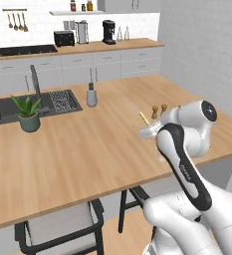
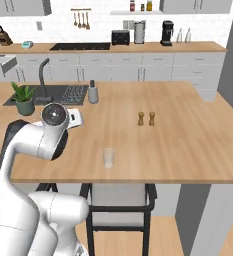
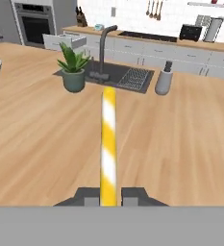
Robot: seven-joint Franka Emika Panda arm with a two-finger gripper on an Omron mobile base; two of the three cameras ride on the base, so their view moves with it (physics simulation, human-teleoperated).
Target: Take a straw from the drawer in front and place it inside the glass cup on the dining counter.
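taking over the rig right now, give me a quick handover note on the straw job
Gripper: shut on the straw, which sticks out ahead of the fingers, yellow and white striped.
Glass cup: upright near the front edge of the dining counter, nothing in it.
Drawer: stands open at the back counter.
Done: straw taken and carried over the dining counter.
Left: bring the straw over the cup, lower it in, release.
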